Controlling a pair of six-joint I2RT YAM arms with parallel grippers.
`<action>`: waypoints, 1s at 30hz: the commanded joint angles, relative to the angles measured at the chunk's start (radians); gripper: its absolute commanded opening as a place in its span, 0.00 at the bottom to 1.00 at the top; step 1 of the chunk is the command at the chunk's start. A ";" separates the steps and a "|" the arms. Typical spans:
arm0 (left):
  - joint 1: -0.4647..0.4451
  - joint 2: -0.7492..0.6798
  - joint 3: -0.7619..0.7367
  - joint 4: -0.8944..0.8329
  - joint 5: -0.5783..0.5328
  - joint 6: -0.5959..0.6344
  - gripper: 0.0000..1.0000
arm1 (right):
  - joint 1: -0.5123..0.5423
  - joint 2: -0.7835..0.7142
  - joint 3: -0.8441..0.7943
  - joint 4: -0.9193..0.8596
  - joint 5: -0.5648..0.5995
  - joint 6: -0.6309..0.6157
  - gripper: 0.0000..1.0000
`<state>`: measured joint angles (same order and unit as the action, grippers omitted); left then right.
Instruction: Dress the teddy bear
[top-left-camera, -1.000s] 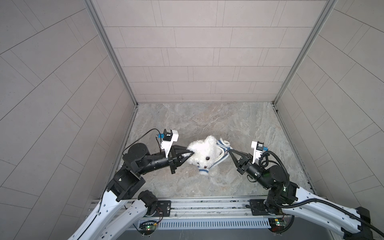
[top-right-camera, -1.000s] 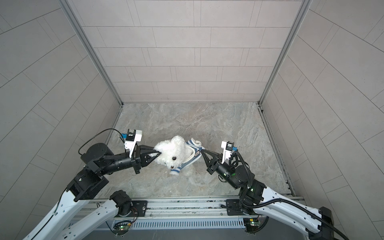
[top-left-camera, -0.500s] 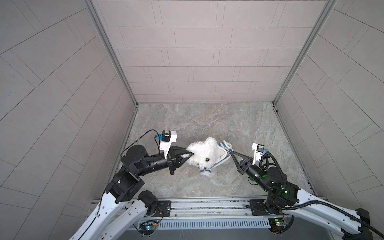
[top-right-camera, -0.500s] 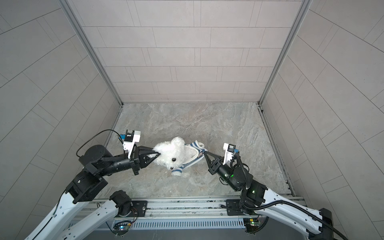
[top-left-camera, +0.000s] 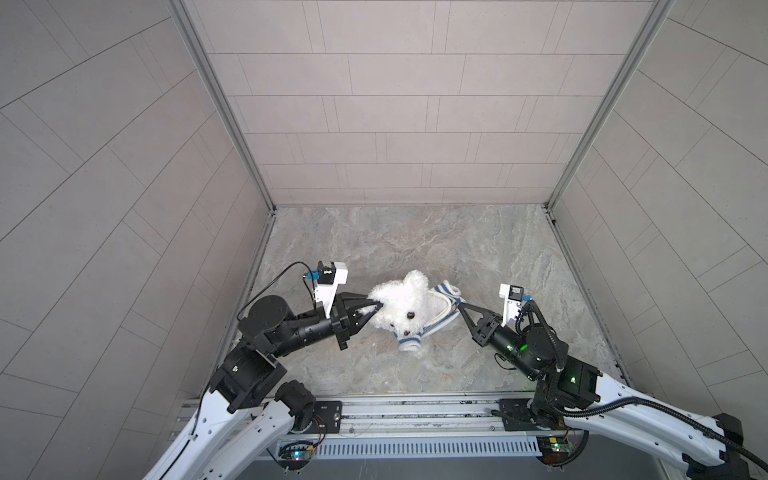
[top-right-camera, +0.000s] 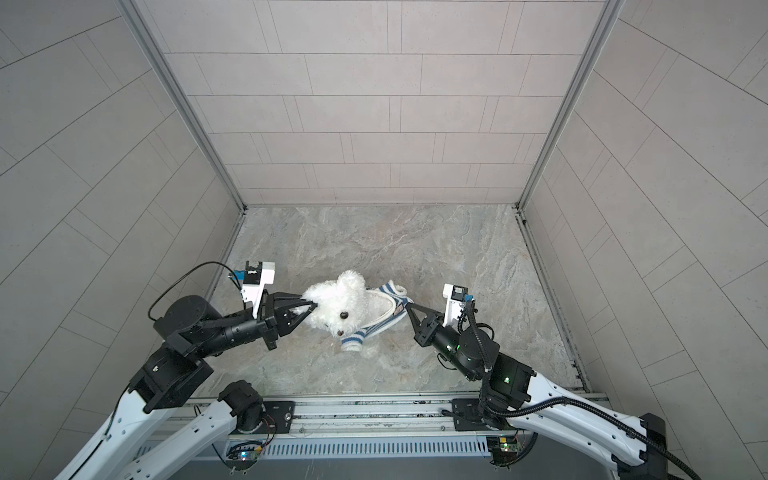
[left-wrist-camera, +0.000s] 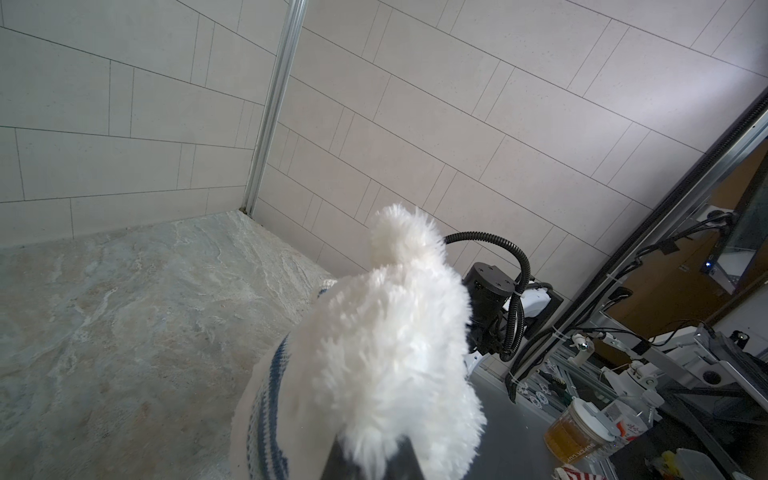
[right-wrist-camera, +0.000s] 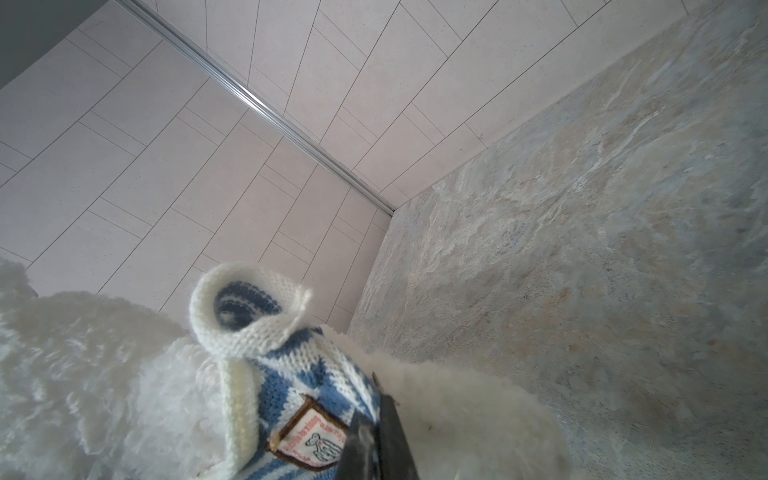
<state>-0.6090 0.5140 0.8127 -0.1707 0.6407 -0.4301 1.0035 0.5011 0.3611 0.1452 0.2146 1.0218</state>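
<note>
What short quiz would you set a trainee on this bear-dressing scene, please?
1. True or false: the right gripper grips the bear.
2. The shirt has white stripes and: A red, B blue, C green?
3. Fill in: the left gripper is shut on the ____.
Key: 1 false, it grips the shirt; 2 B; 3 bear.

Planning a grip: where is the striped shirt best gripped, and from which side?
Probably pinch the striped shirt at its edge by the badge, from the right, as the right gripper does: the shirt lies on that side of the teddy bear; the left gripper holds the other.
</note>
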 joint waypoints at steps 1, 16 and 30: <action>0.005 -0.046 0.026 0.145 -0.019 -0.008 0.00 | -0.023 0.034 -0.017 -0.095 0.128 0.013 0.00; -0.002 0.034 0.080 -0.217 -0.488 0.315 0.00 | -0.021 0.105 0.287 -0.324 -0.037 -0.362 0.49; -0.631 0.494 -0.087 -0.026 -1.346 0.261 0.00 | -0.205 -0.044 0.278 -0.586 -0.038 -0.302 0.75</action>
<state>-1.1698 0.9443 0.7441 -0.2817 -0.5488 -0.0990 0.8570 0.5137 0.6456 -0.3283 0.1822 0.6926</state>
